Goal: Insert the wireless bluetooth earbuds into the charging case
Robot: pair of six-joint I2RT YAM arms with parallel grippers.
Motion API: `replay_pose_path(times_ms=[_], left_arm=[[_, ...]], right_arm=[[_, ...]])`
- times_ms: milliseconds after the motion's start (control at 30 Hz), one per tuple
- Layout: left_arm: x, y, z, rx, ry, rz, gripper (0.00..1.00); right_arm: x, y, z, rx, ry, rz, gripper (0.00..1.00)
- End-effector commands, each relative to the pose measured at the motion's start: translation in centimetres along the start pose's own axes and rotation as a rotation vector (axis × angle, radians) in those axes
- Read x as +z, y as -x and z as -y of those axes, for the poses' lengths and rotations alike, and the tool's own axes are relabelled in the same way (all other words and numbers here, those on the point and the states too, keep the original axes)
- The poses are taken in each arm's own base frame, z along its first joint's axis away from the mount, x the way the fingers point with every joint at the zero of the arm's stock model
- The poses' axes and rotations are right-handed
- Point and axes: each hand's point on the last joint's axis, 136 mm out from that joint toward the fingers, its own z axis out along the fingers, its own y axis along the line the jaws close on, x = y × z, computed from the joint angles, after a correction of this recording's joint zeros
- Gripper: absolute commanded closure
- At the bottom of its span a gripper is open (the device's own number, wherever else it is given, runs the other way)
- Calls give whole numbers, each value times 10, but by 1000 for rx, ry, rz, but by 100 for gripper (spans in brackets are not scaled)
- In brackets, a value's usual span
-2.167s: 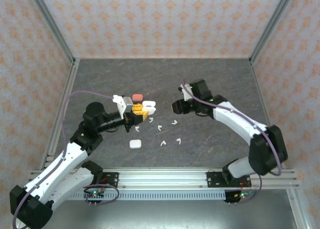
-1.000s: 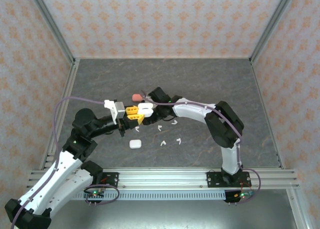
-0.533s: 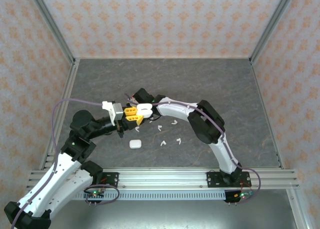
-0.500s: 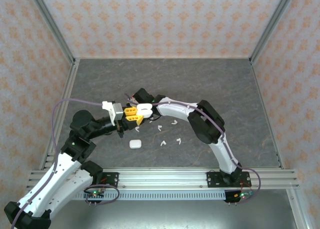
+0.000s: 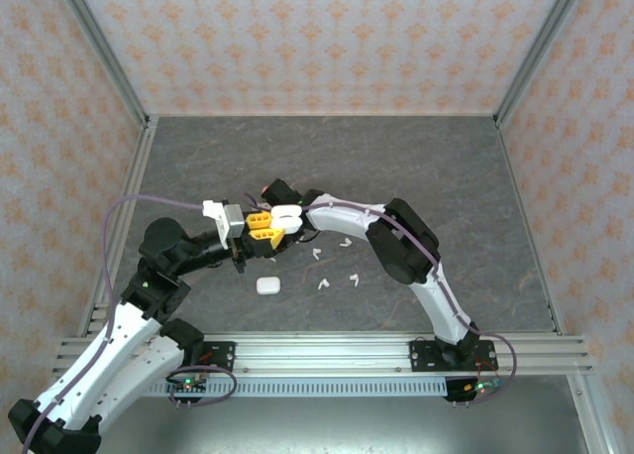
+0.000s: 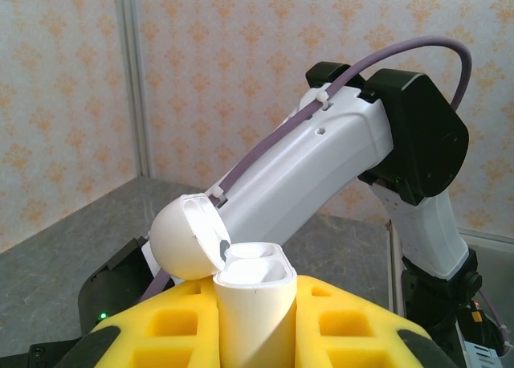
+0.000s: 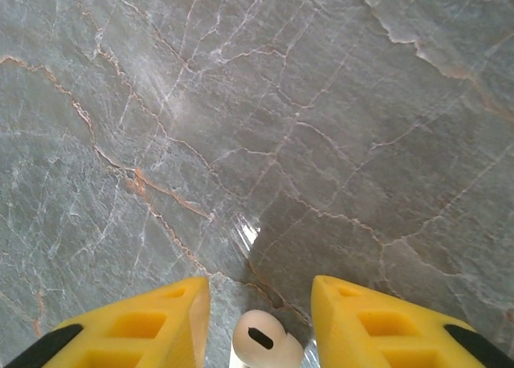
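1. While the left gripper (image 5: 265, 228) is holding the open white case (image 6: 253, 296), with its lid (image 6: 189, 243) tipped back, the right gripper (image 7: 259, 292) is standing narrowly open around 1 white earbud (image 7: 265, 342), apparently closing on it.
2. It is down at the counter, so picking up the earbud looks like the step in hand. It is calling for the fingers to close on the earbud and lift it.
3. At least 4 more earbuds (image 5: 317, 253) are lying loose on the counter (image 5: 416, 176), near the case.
4. No brand, label or writing is showing legibly.
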Motion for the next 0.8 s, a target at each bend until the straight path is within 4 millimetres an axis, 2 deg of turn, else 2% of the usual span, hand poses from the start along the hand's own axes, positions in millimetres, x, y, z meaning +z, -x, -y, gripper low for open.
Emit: replay_pose_path(times_ms=[0, 533, 767], left_arm=[[0, 12, 5, 34, -19, 37, 100], [0, 11, 3, 30, -9, 32, 100], [1, 10, 2, 27, -4, 28, 100]], right_arm=[[1, -33, -3, 7, -9, -108, 63], [-4, -45, -4, -7, -16, -124, 66], [-2, -46, -2, -6, -23, -127, 72]])
